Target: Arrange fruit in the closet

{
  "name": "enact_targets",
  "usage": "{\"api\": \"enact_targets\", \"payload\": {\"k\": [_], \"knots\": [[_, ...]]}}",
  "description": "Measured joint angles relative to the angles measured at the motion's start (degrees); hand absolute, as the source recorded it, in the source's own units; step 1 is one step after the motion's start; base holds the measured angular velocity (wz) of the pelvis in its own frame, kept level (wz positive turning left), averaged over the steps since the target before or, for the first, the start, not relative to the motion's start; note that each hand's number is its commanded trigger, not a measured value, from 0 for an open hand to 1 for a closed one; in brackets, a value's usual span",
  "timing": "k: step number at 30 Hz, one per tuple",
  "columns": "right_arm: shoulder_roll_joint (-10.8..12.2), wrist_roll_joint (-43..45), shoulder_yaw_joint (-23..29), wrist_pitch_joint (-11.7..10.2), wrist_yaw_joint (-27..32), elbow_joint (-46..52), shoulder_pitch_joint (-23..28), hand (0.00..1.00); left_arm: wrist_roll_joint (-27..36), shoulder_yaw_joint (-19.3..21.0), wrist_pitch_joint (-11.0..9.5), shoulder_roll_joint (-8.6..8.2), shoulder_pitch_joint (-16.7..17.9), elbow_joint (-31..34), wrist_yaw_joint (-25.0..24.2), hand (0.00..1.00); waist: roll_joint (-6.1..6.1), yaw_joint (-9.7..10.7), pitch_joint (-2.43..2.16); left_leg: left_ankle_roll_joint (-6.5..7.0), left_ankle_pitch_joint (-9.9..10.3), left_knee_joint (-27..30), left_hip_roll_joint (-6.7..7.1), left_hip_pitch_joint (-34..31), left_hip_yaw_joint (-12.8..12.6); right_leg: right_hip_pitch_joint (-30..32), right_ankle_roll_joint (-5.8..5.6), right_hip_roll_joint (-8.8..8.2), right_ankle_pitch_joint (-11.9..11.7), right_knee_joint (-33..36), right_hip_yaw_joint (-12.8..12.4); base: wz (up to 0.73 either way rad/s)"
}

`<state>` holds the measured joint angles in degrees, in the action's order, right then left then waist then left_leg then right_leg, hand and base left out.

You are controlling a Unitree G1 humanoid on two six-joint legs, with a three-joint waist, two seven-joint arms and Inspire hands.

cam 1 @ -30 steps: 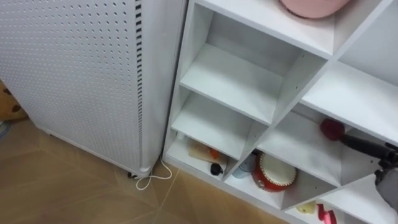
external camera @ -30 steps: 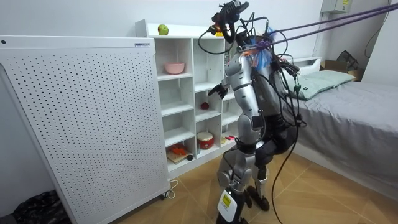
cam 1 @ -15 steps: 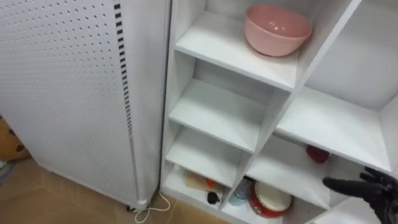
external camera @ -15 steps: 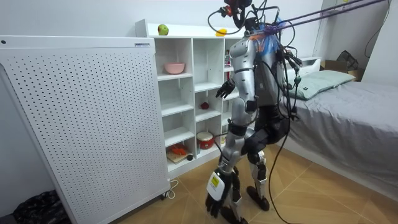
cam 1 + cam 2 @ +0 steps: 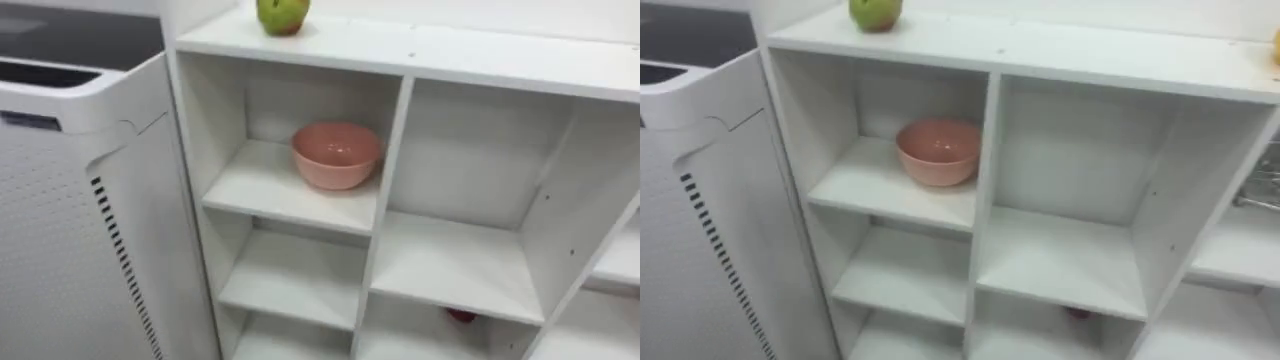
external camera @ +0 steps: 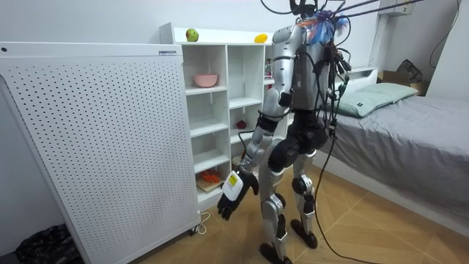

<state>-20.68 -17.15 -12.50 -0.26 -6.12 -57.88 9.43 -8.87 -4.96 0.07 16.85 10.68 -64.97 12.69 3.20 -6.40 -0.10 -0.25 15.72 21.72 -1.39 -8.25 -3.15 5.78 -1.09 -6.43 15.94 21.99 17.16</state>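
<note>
A green apple (image 5: 281, 14) rests on the top board of the white closet (image 5: 420, 50), at its left end. A yellow fruit (image 6: 260, 38) lies further right on that board. In the compartment under the apple there is a pink bowl (image 5: 336, 155). A red fruit (image 5: 461, 316) peeks out of a lower middle compartment. In the room view I stand upright in front of the closet. My left hand (image 6: 233, 194) hangs low beside my leg, open and holding nothing.
A tall white perforated panel (image 5: 60, 220) stands right against the closet's left side. Orange items (image 6: 209, 177) lie in a bottom compartment. A bed (image 6: 410, 125) stands behind me on the room view's right.
I have straightened up from a bend, and my view has swung from the lower compartments to the closet's top. My right hand has left the red fruit's shelf. The left hand swung forward.
</note>
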Motion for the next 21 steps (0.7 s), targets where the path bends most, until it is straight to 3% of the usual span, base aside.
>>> {"api": "enact_targets", "payload": {"k": [1, 3, 6, 9, 13, 16, 18, 21], "knots": [[0.98, -0.05, 0.44, 0.0, 0.18, -0.24, 1.22, 0.0, -0.71, 0.56, 0.06, -0.84, 0.8, 0.23, 0.52, 0.0, 0.17, 0.32, 0.01, -0.17, -0.13, -0.8, -0.02, 1.03, 0.11, -1.06, -0.02, 0.16, -0.01, -0.74, 0.12, 0.04], [4.68, -0.84, 1.69, -0.68, 0.51, -2.76, 3.14, 0.0, -2.17, 0.7, 0.05, -4.15, 3.88, 0.21, 2.33, 0.0, 0.06, 1.68, 0.19, -0.52, -0.43, -3.03, -0.32, 4.34, 0.18, -4.24, -0.08, 1.09, -0.45, -3.72, 0.03, 0.02], [7.2, -0.68, 3.78, -2.41, 1.88, -5.36, 3.57, 0.0, -6.06, 2.62, -0.02, -6.94, 4.72, 0.23, 3.07, 0.0, 0.36, 2.08, 0.05, -0.69, -0.52, -4.21, -0.6, 7.09, 0.13, -7.49, -0.2, 1.72, -0.9, -6.37, 0.15, 0.04], [9.01, -0.49, 4.62, -3.32, 3.11, -7.04, 3.51, 0.0, -7.02, 3.07, 0.02, -7.15, 4.54, 0.26, 3.44, 0.0, 0.67, 2.19, 0.09, -0.72, -0.51, -5.35, -0.59, 9.62, -0.16, -10.36, -0.46, 2.12, -1.11, -8.11, 0.02, 0.02], [10.88, -0.58, 8.16, -3.7, 5.07, -9.09, 3.09, 0.0, -8.35, 5.14, 0.89, -7.18, 4.08, 0.27, 4.27, 0.0, 0.08, 3.44, 0.13, -0.72, -0.51, -6.78, -0.44, 11.7, -0.1, -12.51, -0.75, 2.43, -1.61, -10.01, -0.23, -0.02], [11.47, -0.54, 9.44, -3.25, 6.96, -10.31, 3.23, 0.0, -12.17, 6.93, 2.67, -7.44, 4.01, 0.63, 4.35, 0.0, -0.53, 4.41, 0.05, -0.7, -0.53, -8.13, -0.35, 12.61, -0.42, -13.07, -0.86, 2.52, -1.81, -10.34, -0.67, -0.08], [11.55, -0.52, 10.51, -3.05, 8.04, -10.65, 3.29, 0.0, -13.65, 7.19, 4.5, -8.06, 4.18, 0.9, 4.21, 0.0, -1.26, 4.99, -0.23, -0.7, -0.54, -8.29, -0.4, 13.21, -1.17, -13.14, -0.93, 2.6, -1.89, -10.35, -1.4, -0.17], [11.51, -0.13, 11.65, -2.14, 8.55, -10.79, 3.17, 0.0, -14.38, 8.57, 5.32, -9.04, 4.16, 0.94, 3.9, 0.0, -1.64, 5.36, -0.17, -0.69, -0.54, -8.35, -0.4, 14.04, -1.63, -13.46, -0.95, 2.6, -1.96, -10.24, -2.09, -0.12]]}}
